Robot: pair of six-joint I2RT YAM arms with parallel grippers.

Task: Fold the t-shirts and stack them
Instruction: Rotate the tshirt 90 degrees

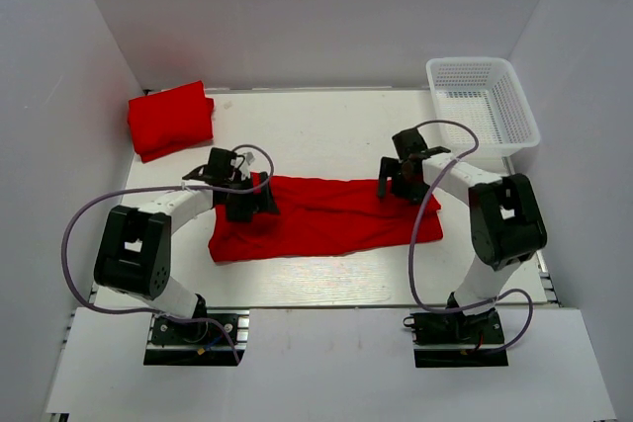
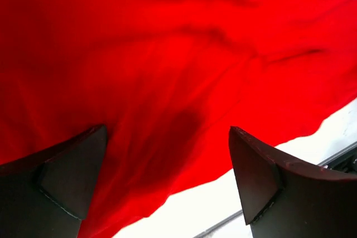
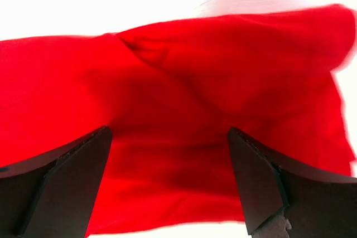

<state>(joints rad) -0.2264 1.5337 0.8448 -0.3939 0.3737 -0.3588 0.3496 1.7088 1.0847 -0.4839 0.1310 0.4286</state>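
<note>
A red t-shirt (image 1: 326,214) lies folded into a long band across the middle of the table. My left gripper (image 1: 249,197) is open just above its left part; red cloth (image 2: 167,71) fills the left wrist view, with nothing between the fingers. My right gripper (image 1: 399,178) is open just above the band's right end, with cloth (image 3: 184,98) below the spread fingers. A second red t-shirt (image 1: 170,120) lies folded at the table's far left corner.
A white mesh basket (image 1: 484,106) stands at the far right corner. White walls close in the table on three sides. The table's front edge (image 1: 316,305) runs just before the arm bases.
</note>
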